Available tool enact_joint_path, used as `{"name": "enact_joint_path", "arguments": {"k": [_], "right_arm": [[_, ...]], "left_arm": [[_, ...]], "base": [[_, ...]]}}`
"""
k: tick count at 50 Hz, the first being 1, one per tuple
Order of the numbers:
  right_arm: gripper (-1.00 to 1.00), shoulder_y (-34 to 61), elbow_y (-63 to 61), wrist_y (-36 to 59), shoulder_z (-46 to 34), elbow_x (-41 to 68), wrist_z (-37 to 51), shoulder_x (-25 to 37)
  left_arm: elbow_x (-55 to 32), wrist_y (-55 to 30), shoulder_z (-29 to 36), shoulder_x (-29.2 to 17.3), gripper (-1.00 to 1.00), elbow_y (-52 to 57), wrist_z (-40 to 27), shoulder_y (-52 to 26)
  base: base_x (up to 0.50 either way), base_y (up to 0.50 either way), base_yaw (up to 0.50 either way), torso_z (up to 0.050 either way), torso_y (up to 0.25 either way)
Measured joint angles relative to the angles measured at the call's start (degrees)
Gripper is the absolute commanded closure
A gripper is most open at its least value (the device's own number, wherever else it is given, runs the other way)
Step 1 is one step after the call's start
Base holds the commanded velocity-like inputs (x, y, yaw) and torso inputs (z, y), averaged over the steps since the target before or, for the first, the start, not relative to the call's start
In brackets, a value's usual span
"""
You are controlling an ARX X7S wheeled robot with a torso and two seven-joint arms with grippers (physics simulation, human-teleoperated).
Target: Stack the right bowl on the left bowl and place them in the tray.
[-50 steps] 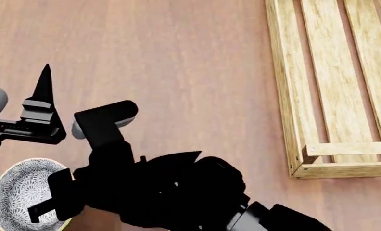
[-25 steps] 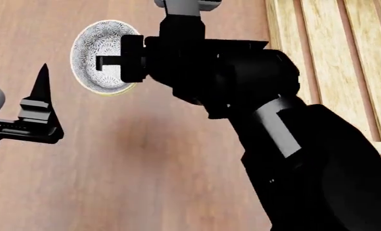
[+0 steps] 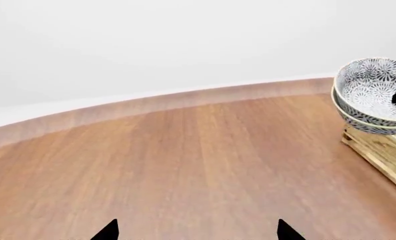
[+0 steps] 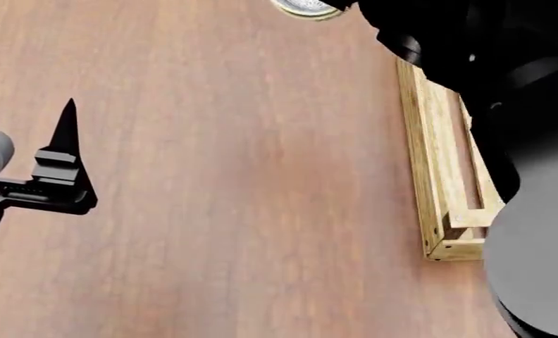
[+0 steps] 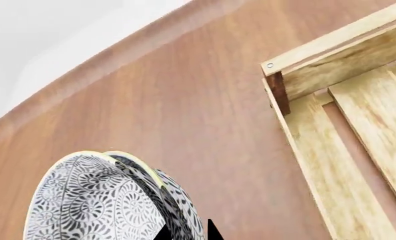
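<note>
Two grey-and-white patterned bowls (image 5: 104, 200) are nested one in the other, and my right gripper (image 5: 188, 232) is shut on their rims. In the left wrist view the stacked bowls (image 3: 371, 97) hang in the air just above a corner of the light-wood tray (image 3: 385, 150). The head view shows only a sliver of the bowls (image 4: 306, 7) at its top edge, beside the tray's left side (image 4: 428, 169). My left gripper (image 3: 198, 232) is open and empty over bare table, far from the bowls; one of its fingers (image 4: 65, 130) points up at the head view's left.
My right arm (image 4: 504, 84) fills the right of the head view and hides much of the tray. The tray's slatted bottom (image 5: 371, 130) and a corner post (image 5: 278, 90) show in the right wrist view. The brown wooden table (image 4: 242, 183) ends at a curved far edge (image 3: 151, 105).
My right arm has carried the stacked bowls from the near left, across the table, up to the tray's far left corner. The left gripper has stayed put.
</note>
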Motion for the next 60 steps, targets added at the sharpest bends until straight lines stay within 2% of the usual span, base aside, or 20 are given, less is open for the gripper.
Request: {"name": "enact_joint_path", "arguments": {"k": [8,16,27,37,57,60], "right_arm": [[1.00,0.61,0.19,-2.79,-11.24,14.82,2.17,2.71],[1.00,0.48,0.18,-4.67,-14.43,22.49,4.80,5.66],[1.00,-0.19,0.14,-6.60,-13.74,26.43,8.08,9.12],[1.00,-0.01,-0.01,-7.35,-12.92,27.66,9.42,10.74],[1.00,-1.71,0.11,-9.03,-9.70,28.52,12.79,12.80],[1.00,-2.30,-0.09,-9.24,-9.36,28.65,13.63,12.98]], "left_arm": [[0.29,0.31,0.67,-0.25,-1.00,-0.36,0.19,0.05],[0.82,0.25,1.62,-0.64,-1.00,-0.66,0.17,-0.14],[0.57,0.77,1.52,-0.58,-1.00,-0.79,0.21,-0.06],[-0.95,-0.17,0.80,-0.22,-1.00,-1.12,0.17,-0.30],[-1.14,0.66,0.70,-0.23,-1.00,-1.17,-0.13,0.11],[-1.47,0.49,0.55,-0.16,-1.00,-1.29,-0.18,0.09]], "base": [[0.00,0.00,0.00,0.000,-0.022],[0.00,0.00,0.00,0.000,-0.173],[0.00,0.00,0.00,0.000,0.000],[0.00,0.00,0.00,0.000,0.248],[0.00,0.00,0.00,0.000,0.000],[0.00,0.00,0.00,0.000,0.250]]}}
